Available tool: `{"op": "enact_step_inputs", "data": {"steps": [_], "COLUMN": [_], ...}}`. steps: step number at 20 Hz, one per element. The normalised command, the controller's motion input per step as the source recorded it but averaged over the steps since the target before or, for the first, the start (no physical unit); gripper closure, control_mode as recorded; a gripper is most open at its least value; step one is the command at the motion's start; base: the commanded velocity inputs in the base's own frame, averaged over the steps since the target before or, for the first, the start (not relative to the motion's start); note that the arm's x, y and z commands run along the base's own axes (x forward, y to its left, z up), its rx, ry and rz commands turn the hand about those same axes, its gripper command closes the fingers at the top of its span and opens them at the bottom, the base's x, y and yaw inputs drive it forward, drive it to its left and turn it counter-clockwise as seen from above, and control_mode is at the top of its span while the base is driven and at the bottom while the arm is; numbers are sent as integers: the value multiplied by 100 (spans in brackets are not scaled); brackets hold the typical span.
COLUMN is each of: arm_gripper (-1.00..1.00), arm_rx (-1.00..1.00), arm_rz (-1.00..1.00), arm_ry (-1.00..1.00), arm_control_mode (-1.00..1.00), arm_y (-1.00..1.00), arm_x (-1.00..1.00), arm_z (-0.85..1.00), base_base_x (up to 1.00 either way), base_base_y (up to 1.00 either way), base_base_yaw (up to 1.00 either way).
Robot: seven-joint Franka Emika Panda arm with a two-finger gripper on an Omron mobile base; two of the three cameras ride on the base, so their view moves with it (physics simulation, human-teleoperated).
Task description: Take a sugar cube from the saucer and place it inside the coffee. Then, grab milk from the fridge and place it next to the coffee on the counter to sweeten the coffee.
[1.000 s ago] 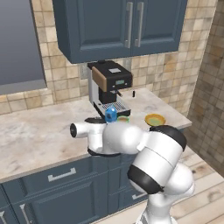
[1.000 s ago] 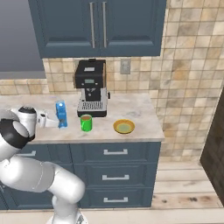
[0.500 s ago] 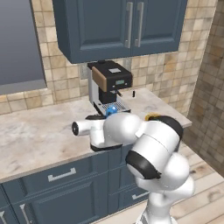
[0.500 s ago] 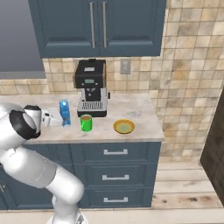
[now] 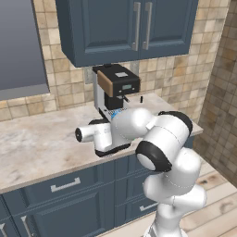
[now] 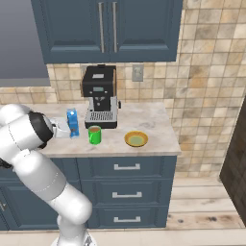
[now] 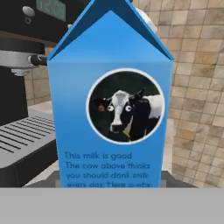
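- We're holding the milk carton (image 6: 72, 123) over the counter (image 6: 153, 130), just beside the green coffee cup (image 6: 94, 135), on the side away from the saucer (image 6: 136, 139).
- Judging by the hand view, the gripper is grasping the carton, though its fingertips are getting cut off.
- So we're guessing the fridge trip is done and only setting the carton down is left.
- We're not making out any sugar cube anywhere, too tiny.
- The espresso machine (image 6: 100, 102) is sitting right behind the cup.

one milk carton (image 6: 72, 122), one green cup (image 6: 94, 135), one saucer (image 6: 136, 139)
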Motion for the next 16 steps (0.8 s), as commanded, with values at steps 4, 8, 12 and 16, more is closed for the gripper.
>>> {"op": "enact_step_inputs", "data": {"steps": [4, 8, 12, 16], "arm_gripper": [-100, -100, -100, -100], "arm_rx": [0, 0, -5, -11], "arm_rz": [0, 0, 0, 0], "arm_ry": [0, -7, -16, -20], "arm_control_mode": [-100, -100, -100, -100], "arm_y": [0, 11, 25, 37], "arm_x": [0, 0, 0, 0], "arm_z": [0, 4, 34, 70], "base_base_x": [0, 0, 0, 0], "base_base_y": [0, 0, 0, 0], "base_base_yaw": [0, 0, 0, 0]}}
